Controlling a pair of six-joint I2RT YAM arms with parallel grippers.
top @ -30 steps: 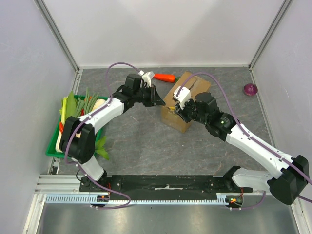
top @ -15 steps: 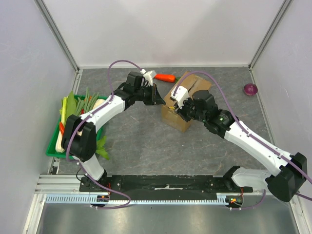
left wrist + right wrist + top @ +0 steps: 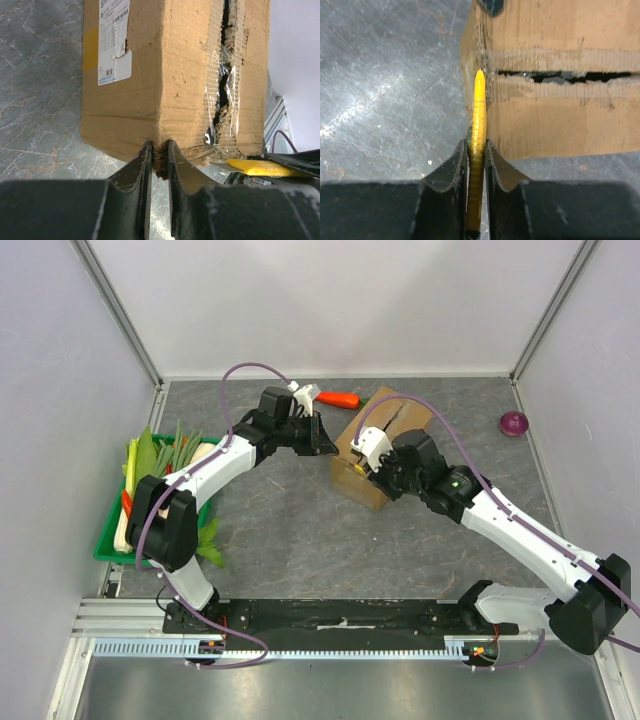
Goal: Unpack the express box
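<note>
The express box [image 3: 385,435], brown cardboard with a white-and-blue label [image 3: 114,45], lies in the middle of the table, its taped top seam [image 3: 222,90] torn open along its length. My left gripper [image 3: 159,152] is shut on the box's near corner edge, also seen from above [image 3: 326,440]. My right gripper [image 3: 477,145] is shut on a yellow utility knife [image 3: 478,115]. The knife's tip touches the box [image 3: 555,115] at the end of the seam. In the left wrist view the knife [image 3: 255,167] shows at the box's lower right corner.
A carrot [image 3: 340,398] lies behind the box. A purple onion [image 3: 513,423] sits at the far right. A green tray [image 3: 112,530] of vegetables stands at the left edge. White walls enclose the table on three sides.
The right wrist has shifted slightly down and right along the box with the knife. The left gripper holds its place on the box corner, pinched a little tighter.
</note>
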